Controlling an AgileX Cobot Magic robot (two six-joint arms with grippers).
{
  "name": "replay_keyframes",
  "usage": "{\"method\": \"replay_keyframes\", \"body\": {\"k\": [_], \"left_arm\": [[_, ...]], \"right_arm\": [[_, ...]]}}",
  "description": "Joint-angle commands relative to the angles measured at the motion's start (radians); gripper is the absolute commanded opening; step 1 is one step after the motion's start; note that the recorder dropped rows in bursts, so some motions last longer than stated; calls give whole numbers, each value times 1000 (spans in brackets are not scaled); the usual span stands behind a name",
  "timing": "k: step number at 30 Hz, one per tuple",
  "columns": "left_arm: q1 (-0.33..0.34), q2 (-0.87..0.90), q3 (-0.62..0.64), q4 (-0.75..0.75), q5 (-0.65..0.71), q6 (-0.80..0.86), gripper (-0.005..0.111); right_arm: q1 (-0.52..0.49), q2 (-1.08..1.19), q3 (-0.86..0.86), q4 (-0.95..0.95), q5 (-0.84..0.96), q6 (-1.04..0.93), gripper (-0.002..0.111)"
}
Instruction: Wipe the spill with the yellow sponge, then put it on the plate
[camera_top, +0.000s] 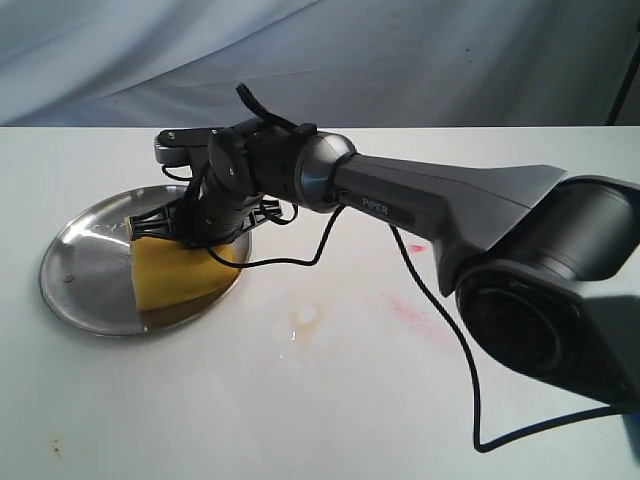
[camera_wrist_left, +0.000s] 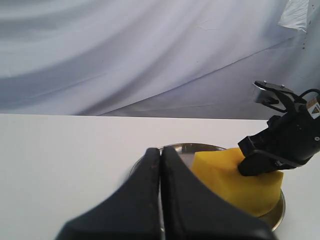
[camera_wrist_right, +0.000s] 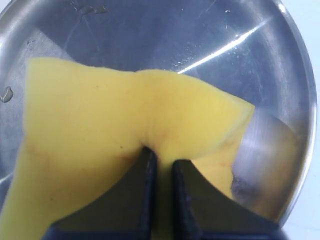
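Reaching far left, right arm's (camera_top: 440, 200) jaws pinch the yellow sponge (camera_top: 172, 278) over the plate (camera_top: 78, 275).

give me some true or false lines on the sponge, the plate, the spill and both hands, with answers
1. The right hand pinches the yellow sponge. True.
2. The yellow sponge is far from the plate. False: it is over the plate, inside its rim.
3. The left hand is shut and holds nothing. True.
4. No trace of the spill shows. False: a pale mark lies right of the plate in the exterior view.
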Motion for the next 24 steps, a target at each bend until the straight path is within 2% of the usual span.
{"method": "replay_keyframes", "body": {"k": [1, 10, 17, 24], "left_arm": [[-1, -2, 4, 1, -4, -3, 1], [-1, -2, 4, 1, -4, -3, 1], [-1, -2, 4, 1, -4, -1, 1], [-1, -2, 4, 1, -4, -3, 1]], "right_arm": [[-1, 22, 8, -26, 37, -2, 0], [-1, -106, 6, -28, -32, -2, 0], [-1, -196, 21, -137, 72, -2, 0], [-3, -351, 282, -392, 8, 100, 0]]}}
